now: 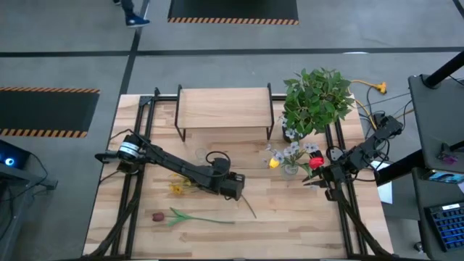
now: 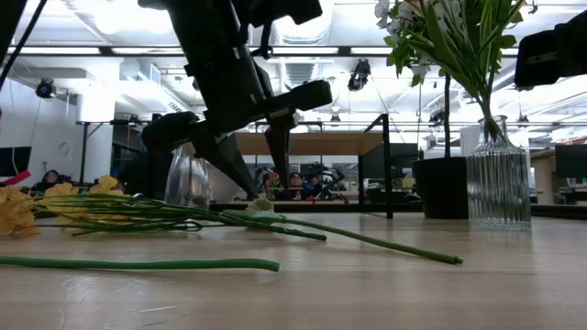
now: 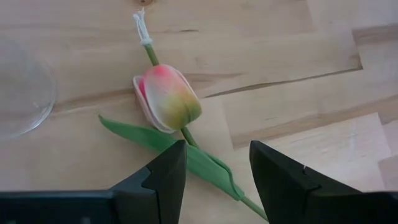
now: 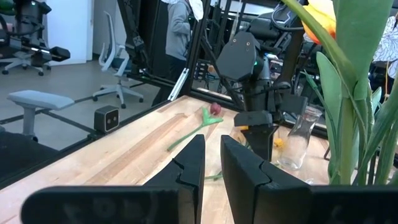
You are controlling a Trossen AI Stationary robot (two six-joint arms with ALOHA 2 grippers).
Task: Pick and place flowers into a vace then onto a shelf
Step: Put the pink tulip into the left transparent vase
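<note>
A pink-and-yellow tulip [image 3: 168, 96] lies flat on the table, its stem [image 1: 248, 206] running toward the near edge. My left gripper [image 3: 217, 180] hovers open just over it, one finger on each side of its stem and leaf, touching nothing. Yellow flowers [image 1: 177, 188] and a maroon tulip [image 1: 158, 215] also lie flat on the table. A ribbed glass vase [image 1: 290, 168] stands upright, holding yellow, red and lilac flowers. My right gripper [image 1: 321, 180] waits beside that vase, its fingers a narrow gap apart with nothing between them. The wooden shelf [image 1: 223, 107] stands at the far edge.
A bushy potted plant [image 1: 317, 101] stands right of the shelf. An empty clear glass vase [image 2: 188, 179] stands just beyond my left gripper. Black frame rails run along both table sides. A person stands in the room beyond [image 4: 180, 25].
</note>
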